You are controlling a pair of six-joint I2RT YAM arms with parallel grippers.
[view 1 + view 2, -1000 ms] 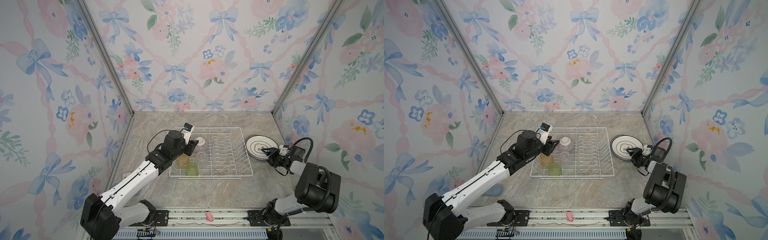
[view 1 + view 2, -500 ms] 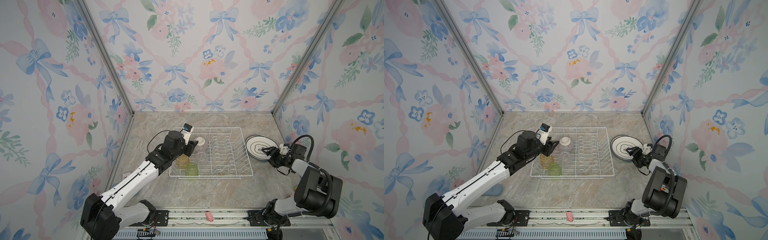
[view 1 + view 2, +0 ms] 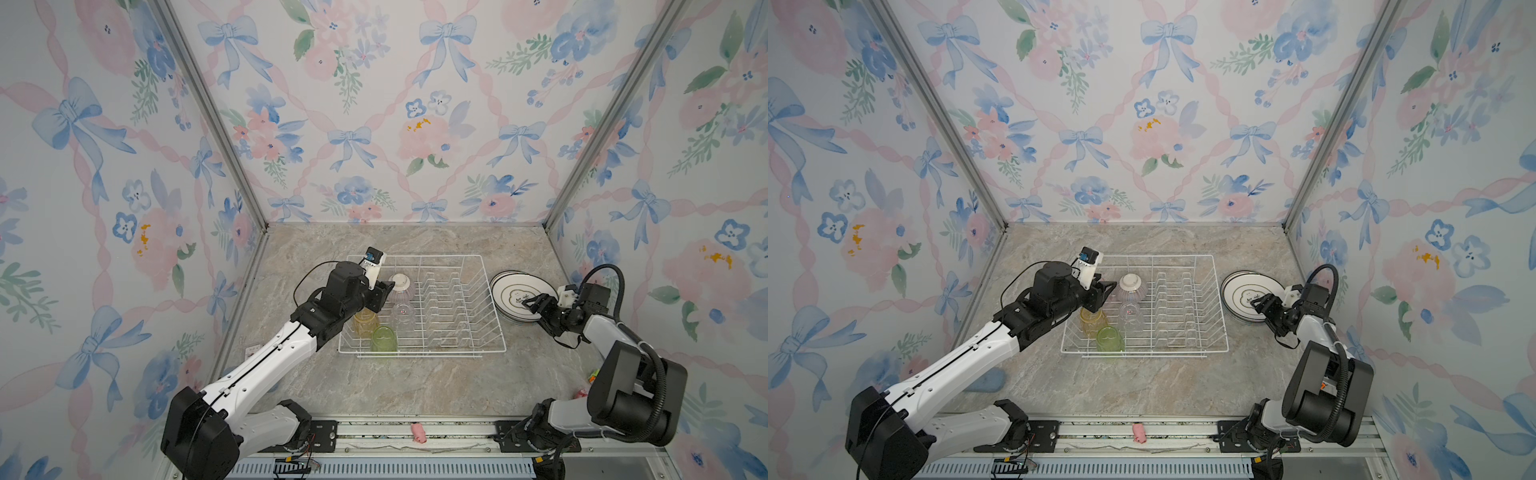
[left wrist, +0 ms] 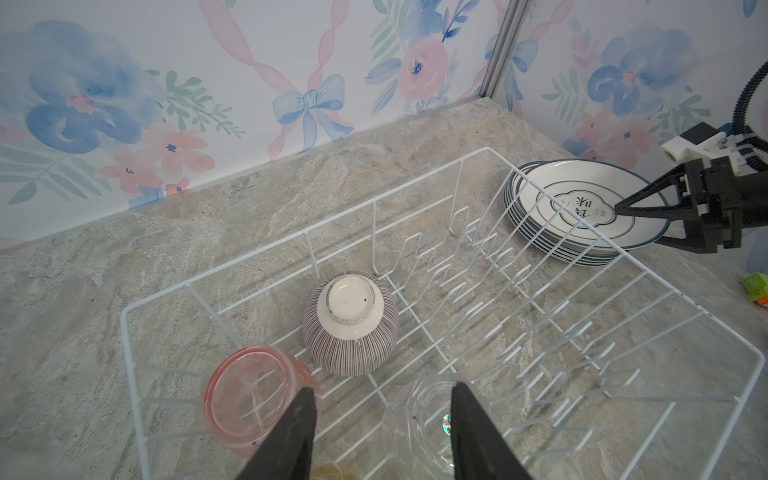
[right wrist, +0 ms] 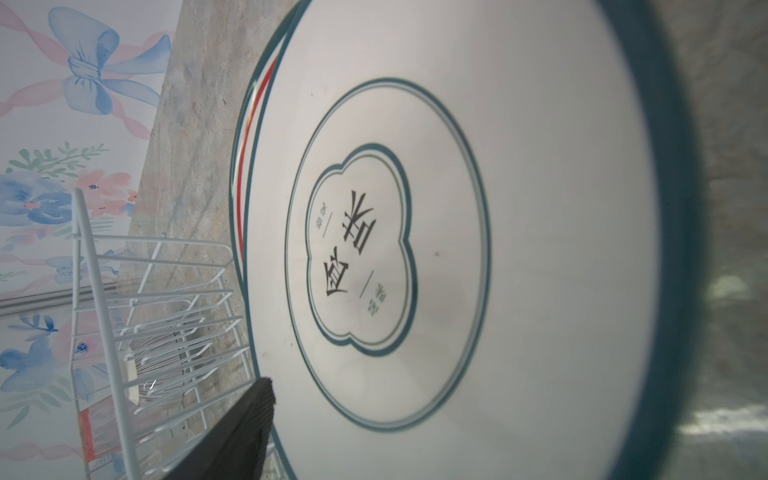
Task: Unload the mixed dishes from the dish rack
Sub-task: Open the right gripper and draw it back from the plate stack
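Dish rack (image 3: 436,352) long axis left-right, bowl (image 3: 400,286) foot-up, left fingers (image 4: 291,436) parted, right fingers (image 5: 232,436) spread over plates (image 3: 509,291), both empty

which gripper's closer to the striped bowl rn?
Left. The left gripper hangs over the dish rack's left end, right beside the striped bowl; the right gripper is outside the rack, at the plate stack.

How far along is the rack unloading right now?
Done: the plates lie stacked on the table beside the rack.
In hand: nothing gripped. The right end effector stands open at the top plate; the left end effector is open between pink tumbler and clear tumbler.
Left: those two, the bowl, yellow tumbler and green tumbler, all in the rack.
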